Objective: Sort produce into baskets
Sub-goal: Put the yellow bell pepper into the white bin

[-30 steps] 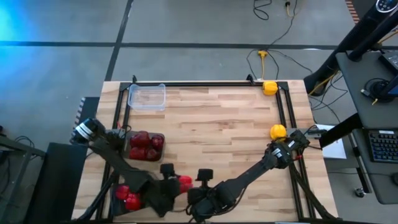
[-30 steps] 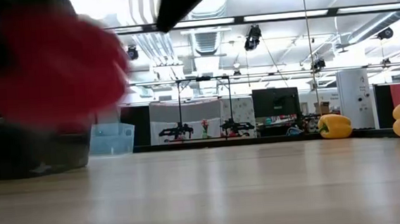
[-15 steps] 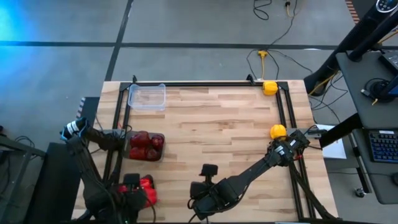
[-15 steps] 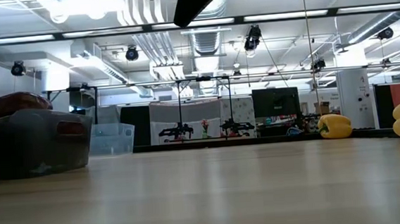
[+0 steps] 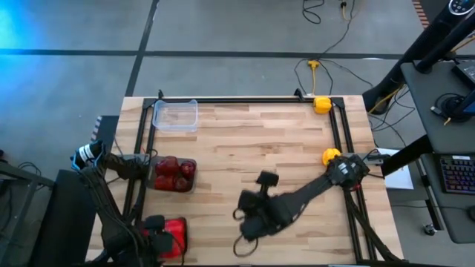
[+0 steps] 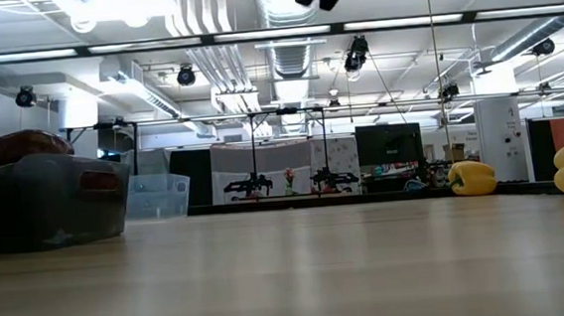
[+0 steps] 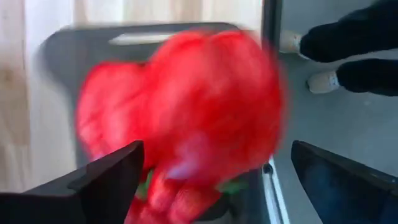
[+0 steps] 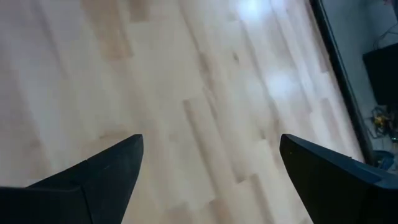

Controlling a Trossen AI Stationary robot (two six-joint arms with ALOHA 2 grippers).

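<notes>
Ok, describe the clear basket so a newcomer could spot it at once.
Start at the wooden table in the high view and go to its far left corner. The clear basket sits there against the black frame, holding nothing, unlike the dark basket nearer, full of maroon peppers.

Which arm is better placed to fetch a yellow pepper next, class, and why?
The right arm, probably. Its gripper hangs open and empty over bare table, on the same side as both yellow peppers. The left gripper is at the opposite corner, over the tub of red peppers.
</notes>
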